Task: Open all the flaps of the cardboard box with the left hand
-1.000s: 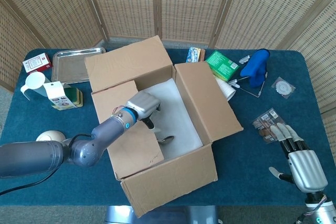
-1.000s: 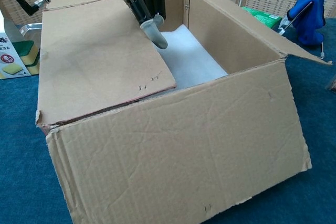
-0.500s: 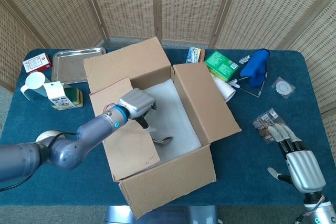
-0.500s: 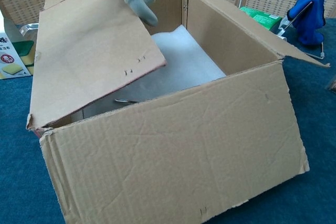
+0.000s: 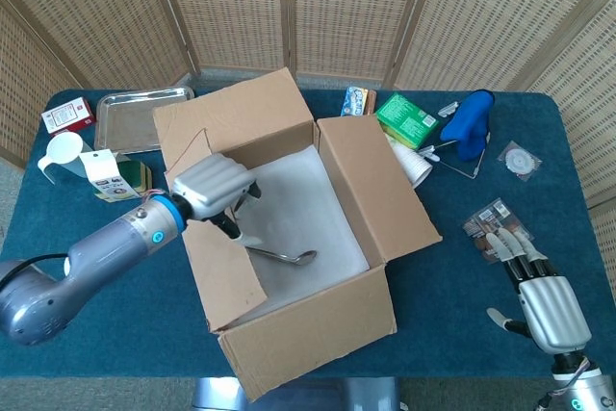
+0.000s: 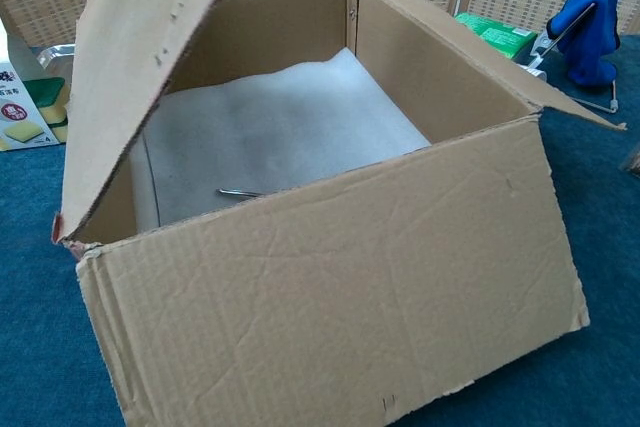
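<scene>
The cardboard box (image 5: 289,238) is sitting near the middle of the blue tabletop (image 5: 452,295), and its left flap (image 5: 217,257) is being held raised at a steep tilt by the left hand (image 5: 214,186). The hand's fingers are curled over the flap's upper edge, with the fingertips reaching down on the inner side of the flap. In the chest view the same flap (image 6: 130,77) is seen standing almost upright above the box's left wall, and the hand is nearly cut off at the top edge of that view.

Inside the box a white liner sheet (image 5: 298,209) is lying on the bottom, and a metal spoon (image 5: 284,257) is lying on that sheet, near the front wall. The rear flap (image 5: 236,117) and the right flap (image 5: 380,190) are folded outward; the front flap (image 5: 318,329) is hanging down outside.

The right hand (image 5: 539,295) is hovering well to the right of the box, palm down, with its fingers apart and nothing held. Left of the box a box of sponges is standing, and behind the box's left rear corner a metal tray (image 5: 135,117) is lying.
</scene>
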